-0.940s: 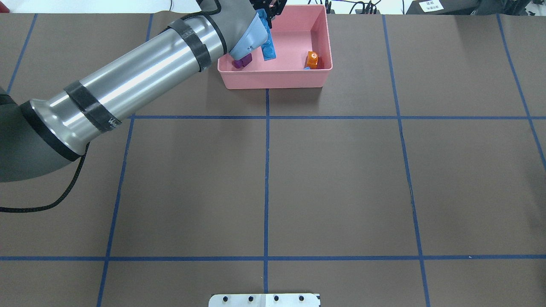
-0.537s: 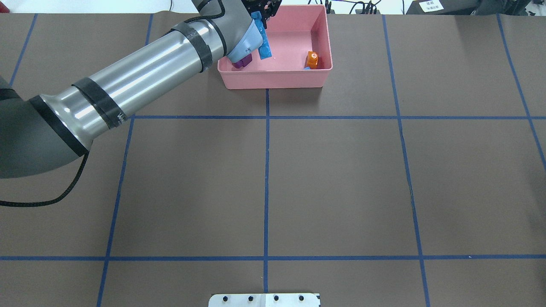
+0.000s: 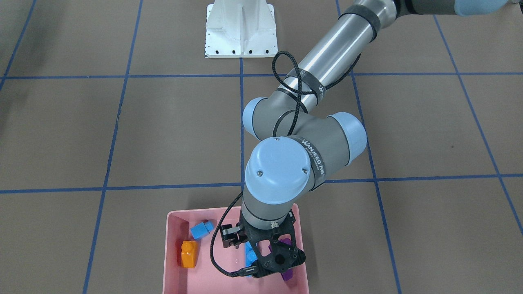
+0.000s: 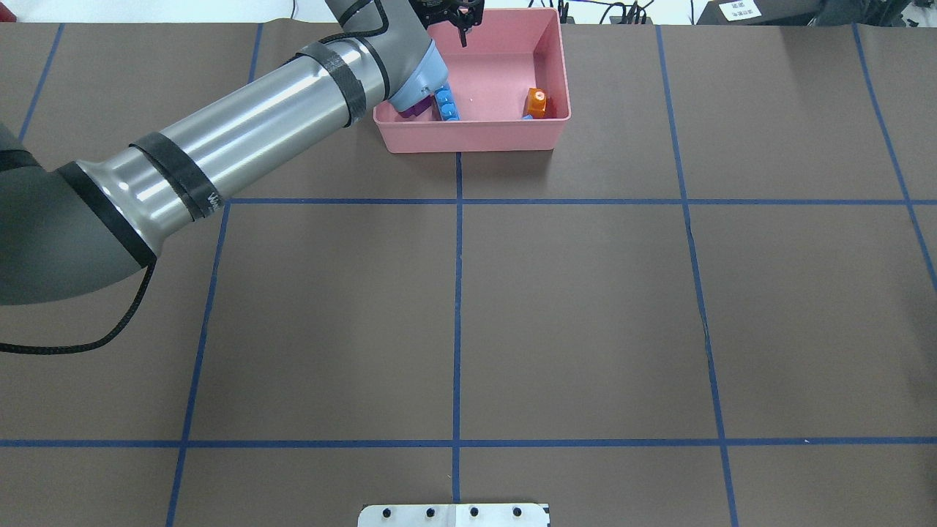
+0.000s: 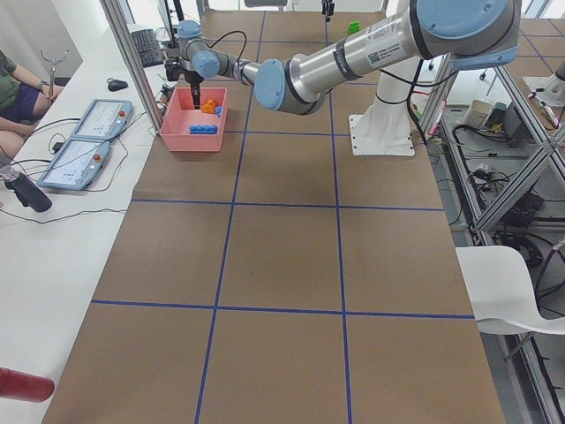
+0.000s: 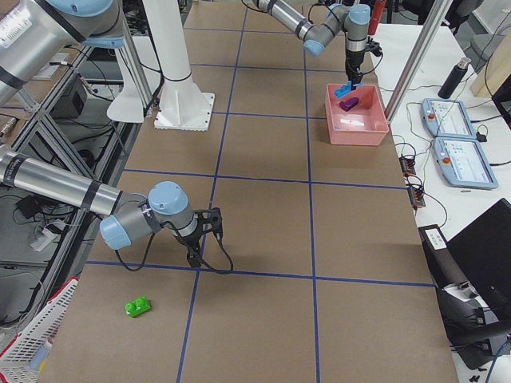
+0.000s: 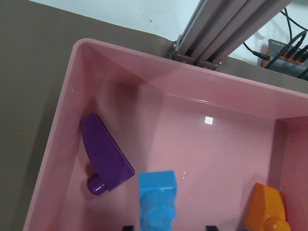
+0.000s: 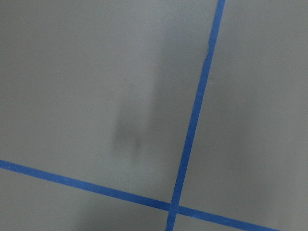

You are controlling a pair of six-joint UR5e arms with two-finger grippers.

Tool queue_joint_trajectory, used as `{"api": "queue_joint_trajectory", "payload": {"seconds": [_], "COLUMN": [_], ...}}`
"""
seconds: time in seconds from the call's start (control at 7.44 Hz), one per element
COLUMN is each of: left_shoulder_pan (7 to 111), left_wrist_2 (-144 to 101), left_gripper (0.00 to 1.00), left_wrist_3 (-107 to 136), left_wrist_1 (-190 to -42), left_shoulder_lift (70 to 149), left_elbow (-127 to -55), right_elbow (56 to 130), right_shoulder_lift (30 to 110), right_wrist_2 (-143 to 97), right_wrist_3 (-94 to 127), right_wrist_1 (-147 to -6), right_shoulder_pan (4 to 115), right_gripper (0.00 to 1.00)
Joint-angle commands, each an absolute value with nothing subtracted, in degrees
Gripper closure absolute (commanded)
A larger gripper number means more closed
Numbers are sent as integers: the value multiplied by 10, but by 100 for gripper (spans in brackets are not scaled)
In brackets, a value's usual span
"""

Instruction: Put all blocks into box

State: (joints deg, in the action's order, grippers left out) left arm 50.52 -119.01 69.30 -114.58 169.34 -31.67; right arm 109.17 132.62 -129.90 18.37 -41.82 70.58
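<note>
The pink box [image 4: 476,139] stands at the table's far edge. In it lie the orange brick [image 4: 536,103], the purple brick [image 4: 417,108], the small light-blue cube [image 3: 201,230] and the long light-blue bar [image 4: 445,103], which rests by the near wall beside the purple one. My left gripper [image 4: 460,29] hangs above the box, open and empty; in the left wrist view the bar [image 7: 157,202] lies below, free between the spread fingertips. The green brick [image 6: 138,306] lies on the table outside the box, near my right gripper [image 6: 194,257]. That gripper is open.
The white metal base [image 3: 240,30] stands at the robot's side of the table. An aluminium post [image 7: 216,33] and cables sit just behind the box. Tablets [image 5: 88,141] and a seated person are on the bench beyond the box.
The long light-blue bar has left my left gripper and dropped into the box by the purple brick. The gripper has opened and drawn back toward the box's far side.
</note>
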Motion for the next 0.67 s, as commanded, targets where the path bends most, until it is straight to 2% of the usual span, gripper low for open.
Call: {"api": "queue_joint_trajectory", "payload": {"seconds": [0.0, 0.27, 0.54], "left_shoulder_pan": [501, 495, 497], "left_wrist_2": [-1194, -1197, -1225], "left_gripper": [0, 0, 0], "left_wrist_3": [690, 639, 574], "left_wrist_1": [-1146, -1123, -981], "left_shoulder_lift": [1694, 1665, 1589], "left_elbow": [-322, -388, -539], "right_elbow": [1091, 1082, 1024], "right_shoulder_lift": [1326, 1326, 1332], "right_wrist_2": [-1299, -1298, -1298], "right_wrist_3": [184, 184, 185], "right_wrist_1": [-416, -412, -336], "right_shoulder_pan": [706, 706, 705], "right_gripper": [0, 0, 0]}}
